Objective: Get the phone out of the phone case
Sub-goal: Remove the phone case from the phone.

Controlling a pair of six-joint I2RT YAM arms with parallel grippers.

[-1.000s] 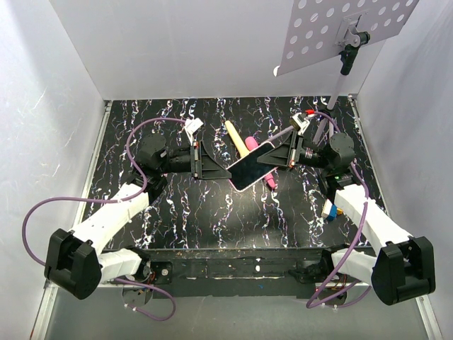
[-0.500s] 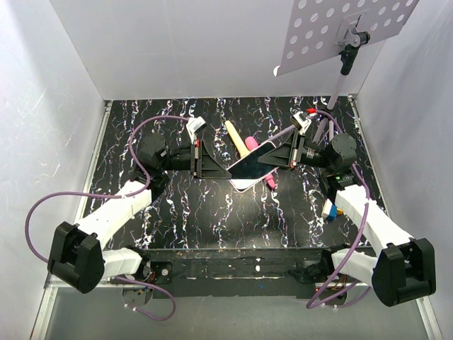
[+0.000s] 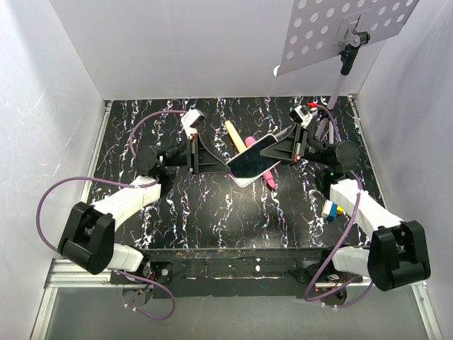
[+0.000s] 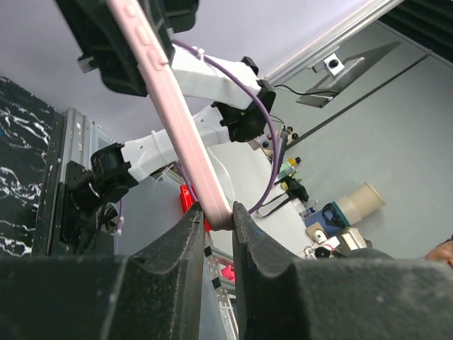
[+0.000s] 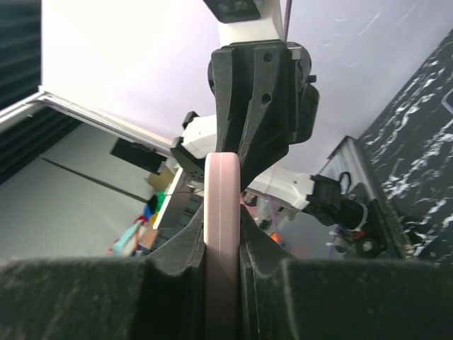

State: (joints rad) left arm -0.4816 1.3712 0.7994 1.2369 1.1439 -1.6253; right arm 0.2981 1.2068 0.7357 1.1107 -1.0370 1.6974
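The phone shows its dark screen and sits in the salmon-pink phone case, held in the air over the middle of the table. My left gripper is shut on the case's left end. In the left wrist view the pink phone case runs edge-on down into the left gripper, pinched at its corner. My right gripper is shut on the opposite end. In the right wrist view the phone case stands edge-on, clamped between the fingers of the right gripper.
A yellow stick and a pink marker-like stick lie on the marbled black table under the phone. A small blue and yellow item sits by the right arm. A perforated plate on a stand rises at the back right.
My left gripper has shut on the case's end. Both grippers and the cased phone have shifted slightly toward the back of the table, and the phone has tilted.
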